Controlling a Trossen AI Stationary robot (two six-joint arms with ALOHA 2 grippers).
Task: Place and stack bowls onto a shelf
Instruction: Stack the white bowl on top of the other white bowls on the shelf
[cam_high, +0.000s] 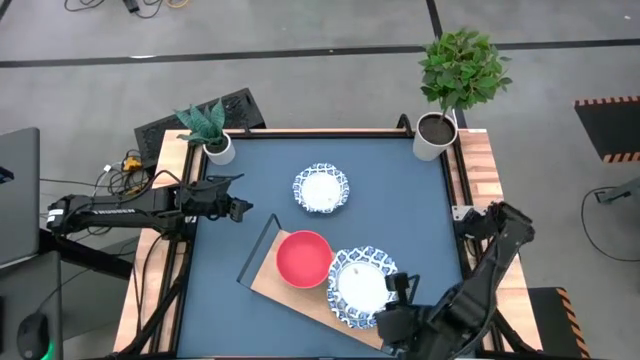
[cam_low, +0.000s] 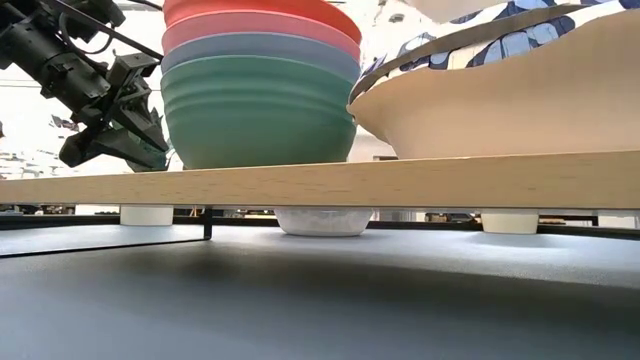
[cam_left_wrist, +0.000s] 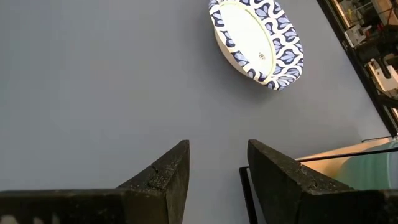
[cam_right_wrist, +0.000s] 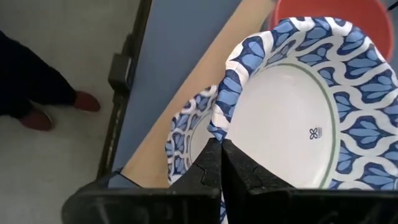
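The light-wood shelf (cam_high: 298, 302) lies on the table's near middle. On it stands a pink-red bowl (cam_high: 303, 258), stacked on pink, grey-blue and teal-green bowls (cam_low: 255, 115). To their right, my right gripper (cam_right_wrist: 221, 152) is shut on a white bowl with a blue pattern (cam_right_wrist: 292, 124), tilted above a second patterned bowl (cam_right_wrist: 185, 134) on the shelf. Another patterned bowl (cam_high: 321, 189) rests on its base on the tabletop, farther back. My left gripper (cam_left_wrist: 217, 149) is open and hovers left of that bowl, over bare tabletop. My right gripper pinches the upper patterned bowl by its rim (cam_right_wrist: 225, 127), on the side nearest the table's near right corner. The fingers come slanting from that corner. The bowl is tilted in the hold, above the other patterned bowl; whether the two touch, I cannot tell.
Two white plant pots stand at the far corners (cam_high: 432, 135) (cam_high: 218, 148). A black frame end (cam_high: 256, 248) rises at the shelf's left end. A laptop (cam_high: 15, 190) sits left of the table. A person's feet (cam_right_wrist: 37, 102) show on the floor beyond the near edge.
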